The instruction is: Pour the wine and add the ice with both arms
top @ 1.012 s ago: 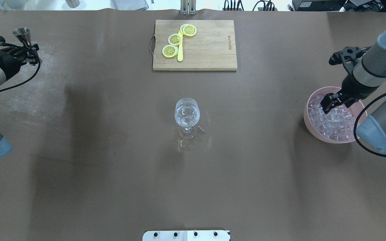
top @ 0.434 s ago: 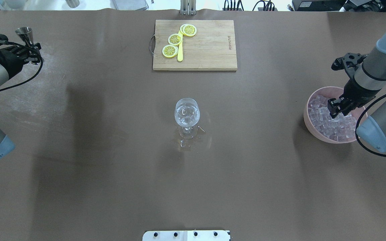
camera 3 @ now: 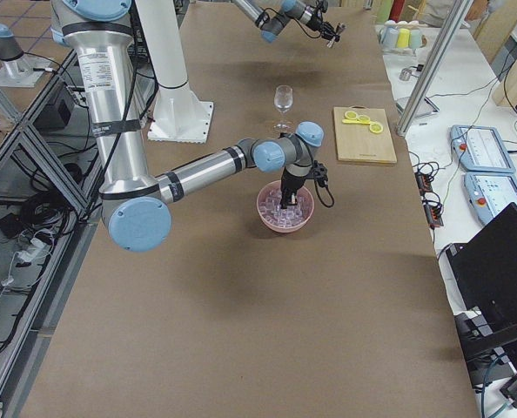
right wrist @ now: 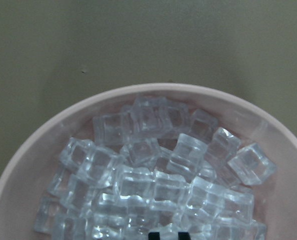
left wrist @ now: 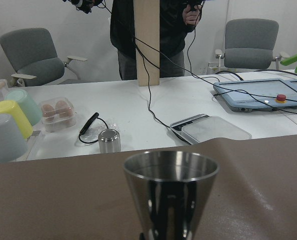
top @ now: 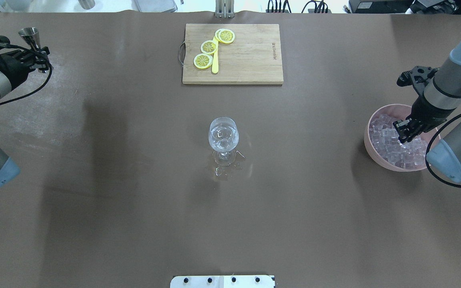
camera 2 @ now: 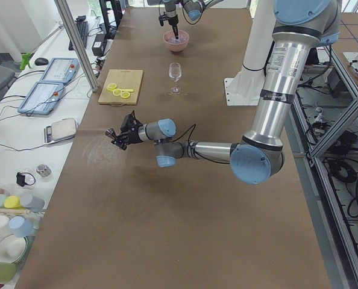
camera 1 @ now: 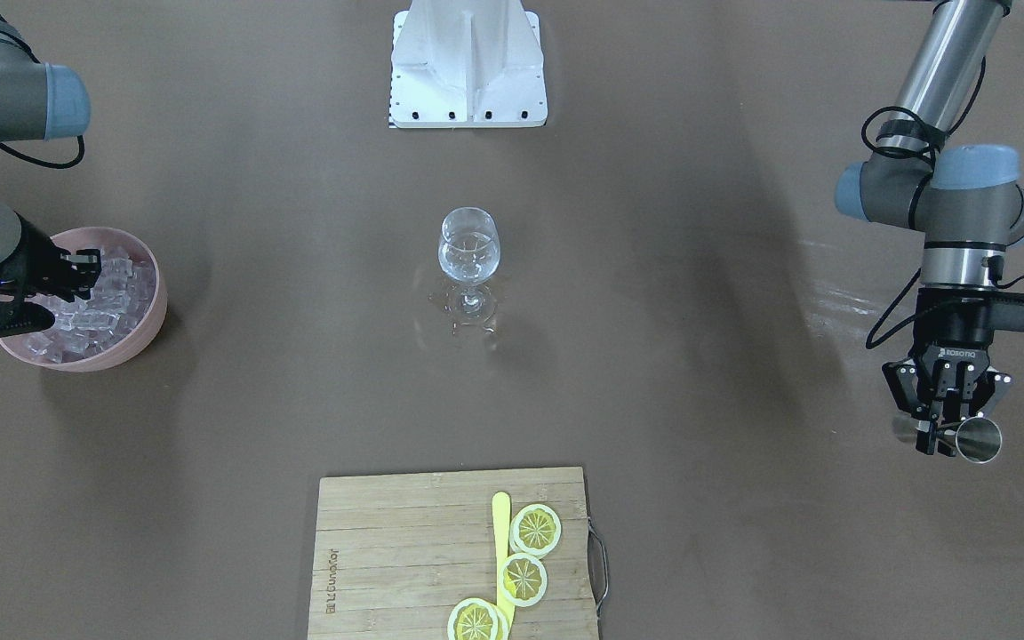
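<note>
The robot's black two-finger right gripper (top: 402,136) points down into a round pink bowl (top: 367,140) at the right end of the brown table (top: 134,208). Its tips are among the small clear ice cubes (right wrist: 153,165) heaped inside. In the right wrist view only the very ends of the fingers show at the lower edge, with a slim gap between them. Whether a cube is caught there cannot be told.

At the opposite end, near the far edge, the black left gripper (camera 1: 939,440) is clamped on the narrow middle of a polished steel double-cone jigger (left wrist: 171,195). The jigger is held upright with its mouth up, and what is in it cannot be seen.

Between the two silver-grey arms, a stemmed clear wine glass (top: 223,136) stands upright at mid-table, well apart from both grippers. Something clear glints in its bowl, too small to identify. A few glassy specks or wet spots (top: 225,170) lie on the table at its foot.

A rectangular wooden cutting board (top: 250,60) lies at the far edge, straight beyond the glass. On its left part are three round yellow lemon slices (top: 209,47), ranged along a narrow yellow strip (top: 215,64). The robot's white metal base block (camera 1: 468,62) sits at the near edge, in line with the glass.
</note>
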Available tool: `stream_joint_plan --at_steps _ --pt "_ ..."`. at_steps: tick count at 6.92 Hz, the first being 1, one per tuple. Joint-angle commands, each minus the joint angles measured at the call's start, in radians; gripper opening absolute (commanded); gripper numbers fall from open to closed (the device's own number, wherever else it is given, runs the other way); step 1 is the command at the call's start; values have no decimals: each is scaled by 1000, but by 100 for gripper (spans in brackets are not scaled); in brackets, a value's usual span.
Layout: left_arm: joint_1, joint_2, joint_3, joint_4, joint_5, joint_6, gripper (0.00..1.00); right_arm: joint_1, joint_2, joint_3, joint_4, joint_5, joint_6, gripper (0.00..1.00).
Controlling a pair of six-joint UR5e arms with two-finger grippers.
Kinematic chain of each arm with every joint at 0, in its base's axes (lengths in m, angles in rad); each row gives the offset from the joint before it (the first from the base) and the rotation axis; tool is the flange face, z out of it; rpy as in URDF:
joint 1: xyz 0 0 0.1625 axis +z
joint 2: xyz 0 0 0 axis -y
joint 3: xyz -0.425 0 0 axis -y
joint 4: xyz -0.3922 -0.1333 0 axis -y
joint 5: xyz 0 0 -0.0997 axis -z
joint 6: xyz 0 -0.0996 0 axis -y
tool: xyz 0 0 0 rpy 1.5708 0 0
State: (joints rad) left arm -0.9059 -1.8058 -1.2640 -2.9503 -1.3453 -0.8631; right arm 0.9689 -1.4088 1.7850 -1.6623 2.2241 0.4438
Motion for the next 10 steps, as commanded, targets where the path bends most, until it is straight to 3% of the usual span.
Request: stream_joint_plan --at_steps 1,2,4,5,6,7,10 --pt "-2 -6 0 7 0 1 0 36 16 7 -1 38 -4 0" --pt "-2 -7 0 13 0 0 0 69 16 10 1 87 -10 0" --pt "-2 -13 9 25 0 -2 0 80 19 30 -1 94 -8 0" --pt "-4 -15 30 31 2 -22 0 83 19 34 -1 94 -7 15" --pt "-4 -21 76 58 2 -45 0 88 19 43 -1 92 -1 99" --pt "-4 -23 90 62 3 -65 0 88 10 54 -1 91 0 100" --pt "11 -61 147 19 151 -109 0 88 10 60 1 82 0 100"
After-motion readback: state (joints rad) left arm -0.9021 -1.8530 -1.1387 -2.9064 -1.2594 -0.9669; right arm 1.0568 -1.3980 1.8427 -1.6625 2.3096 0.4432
